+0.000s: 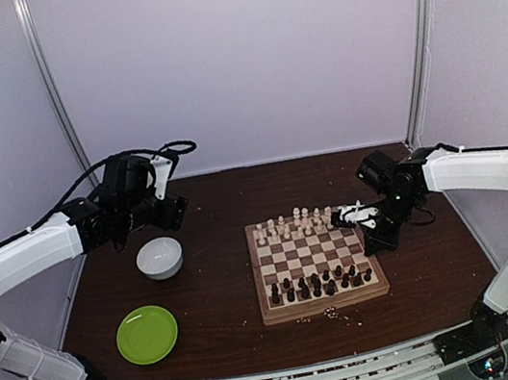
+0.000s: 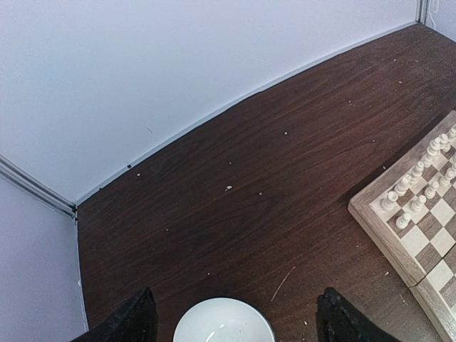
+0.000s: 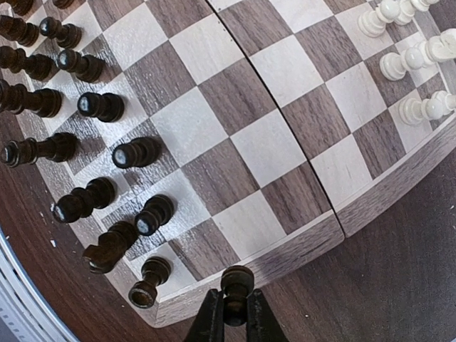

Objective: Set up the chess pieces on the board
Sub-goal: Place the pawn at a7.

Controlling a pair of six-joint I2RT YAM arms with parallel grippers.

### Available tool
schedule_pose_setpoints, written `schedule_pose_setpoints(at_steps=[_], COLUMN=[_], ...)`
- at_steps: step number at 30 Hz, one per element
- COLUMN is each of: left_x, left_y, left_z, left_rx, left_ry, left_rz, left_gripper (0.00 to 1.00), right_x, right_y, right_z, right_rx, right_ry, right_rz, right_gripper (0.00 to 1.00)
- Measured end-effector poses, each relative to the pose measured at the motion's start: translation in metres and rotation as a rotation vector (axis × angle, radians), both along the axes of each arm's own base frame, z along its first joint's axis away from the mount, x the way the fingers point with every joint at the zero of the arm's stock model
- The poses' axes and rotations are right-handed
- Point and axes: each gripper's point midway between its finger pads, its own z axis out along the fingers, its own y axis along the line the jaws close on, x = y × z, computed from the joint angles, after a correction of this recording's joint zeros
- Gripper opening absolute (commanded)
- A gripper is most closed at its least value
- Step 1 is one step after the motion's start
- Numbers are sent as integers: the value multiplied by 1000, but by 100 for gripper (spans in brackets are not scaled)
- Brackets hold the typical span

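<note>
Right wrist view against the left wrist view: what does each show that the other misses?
Only the right wrist: rows of dark brown wooden chessmen, and the right claw shut on one dark brown piece just off the edge of the chequered wooden chessboard. Only the left wrist: a round white bowl framed by the open left claw, and the pale back wall. Both: that chessboard, its pale cream chessmen and the dark brown wooden table.

R gripper (image 1: 381, 242) at board (image 1: 324, 307) right edge; L gripper (image 1: 148, 224) near bowl (image 1: 159, 257).
</note>
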Motion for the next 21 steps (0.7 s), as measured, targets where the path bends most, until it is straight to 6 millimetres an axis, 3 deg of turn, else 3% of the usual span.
schedule_pose_setpoints(at_steps=[10,21], left_x=[2,2], left_y=[0,0], left_z=[3,3], left_rx=[-6,-6], left_ry=[-13,-13], left_rz=[5,6], left_gripper=[78,78], right_x=[-12,-18], right_y=[12,16], right_z=[-18,-25], right_rx=[-33,-56], right_ry=[50,67], right_rz=[63,92], right_gripper=[11,11])
